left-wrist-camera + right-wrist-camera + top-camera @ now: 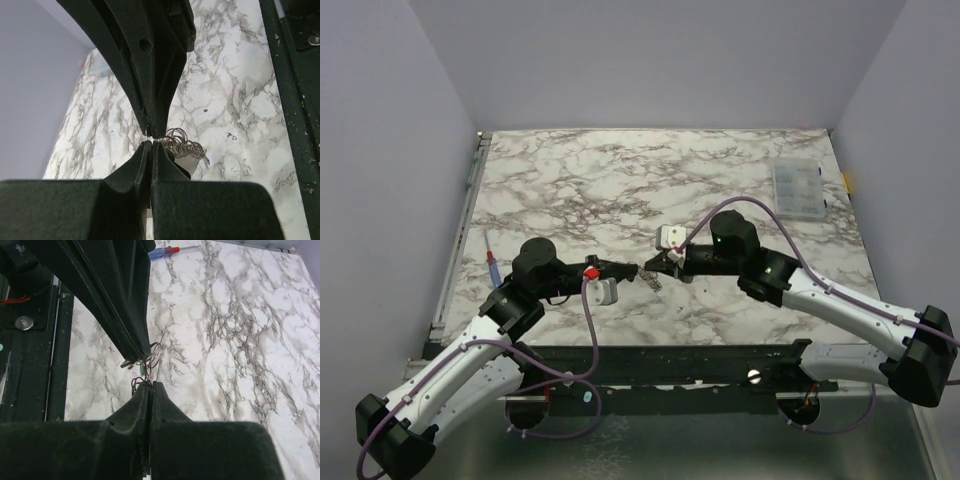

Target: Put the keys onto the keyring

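My left hand is pinched shut on the keyring, which bunches at its tips, lifted off the surface. My right hand is shut too and meets the left tip to tip at the ring. I judge the threading under way, not finished: I cannot pick out either of the keys, so whether one is on is unclear. Off left lies the blue-and-red tool, far right the clear box.

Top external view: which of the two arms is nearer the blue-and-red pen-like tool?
The left arm: the pen-like tool lies just beside its wrist, while the right arm comes in from the opposite side.
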Robot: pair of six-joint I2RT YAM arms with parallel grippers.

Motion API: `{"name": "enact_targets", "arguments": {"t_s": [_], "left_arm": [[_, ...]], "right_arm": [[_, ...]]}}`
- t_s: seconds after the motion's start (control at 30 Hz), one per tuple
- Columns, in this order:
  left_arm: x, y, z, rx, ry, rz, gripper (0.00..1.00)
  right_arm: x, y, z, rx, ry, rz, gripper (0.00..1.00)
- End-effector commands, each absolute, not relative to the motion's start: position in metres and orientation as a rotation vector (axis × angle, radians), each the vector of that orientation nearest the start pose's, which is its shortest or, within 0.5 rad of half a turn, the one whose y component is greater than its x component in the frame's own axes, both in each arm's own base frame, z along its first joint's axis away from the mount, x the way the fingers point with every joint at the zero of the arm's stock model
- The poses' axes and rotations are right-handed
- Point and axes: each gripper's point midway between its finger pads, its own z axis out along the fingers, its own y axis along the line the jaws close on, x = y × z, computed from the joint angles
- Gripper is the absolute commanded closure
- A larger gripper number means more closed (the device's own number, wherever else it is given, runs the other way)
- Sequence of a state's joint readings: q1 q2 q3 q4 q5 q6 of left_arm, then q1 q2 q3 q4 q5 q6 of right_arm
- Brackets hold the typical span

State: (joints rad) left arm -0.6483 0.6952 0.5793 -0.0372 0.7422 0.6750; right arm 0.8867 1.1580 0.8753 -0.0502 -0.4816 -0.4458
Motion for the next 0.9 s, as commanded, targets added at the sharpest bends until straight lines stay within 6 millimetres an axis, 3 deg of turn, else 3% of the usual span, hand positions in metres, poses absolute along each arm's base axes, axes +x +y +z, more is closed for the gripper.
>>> {"name": "enact_targets", "arguments": {"t_s": [0.0, 0.17, 0.33, 0.43, 0.63, 0.87], "left_arm": [[0.170, -0.245, 0.243, 1.423, 0.976, -0.572, 1.00], [0.171, -0.245, 0.239, 1.427, 0.987, -0.575, 0.96], [0.173, -0.245, 0.238, 1.422, 0.997, -0.573, 0.66], [0.174, -0.245, 0.239, 1.415, 1.002, -0.566, 0.57], [0.187, -0.241, 0.236, 1.364, 1.064, -0.527, 0.51], [0.215, -0.240, 0.234, 1.213, 1.185, -0.495, 0.50]], "right_arm": [[0.202, 0.328, 0.244, -1.353, 1.300, 0.686, 1.00], [0.208, 0.327, 0.252, -1.312, 1.290, 0.659, 0.99], [0.216, 0.323, 0.262, -1.253, 1.276, 0.617, 0.99], [0.220, 0.320, 0.265, -1.225, 1.272, 0.593, 0.99], [0.223, 0.321, 0.267, -1.218, 1.270, 0.583, 0.99], [0.229, 0.319, 0.275, -1.166, 1.259, 0.566, 0.99]]}}
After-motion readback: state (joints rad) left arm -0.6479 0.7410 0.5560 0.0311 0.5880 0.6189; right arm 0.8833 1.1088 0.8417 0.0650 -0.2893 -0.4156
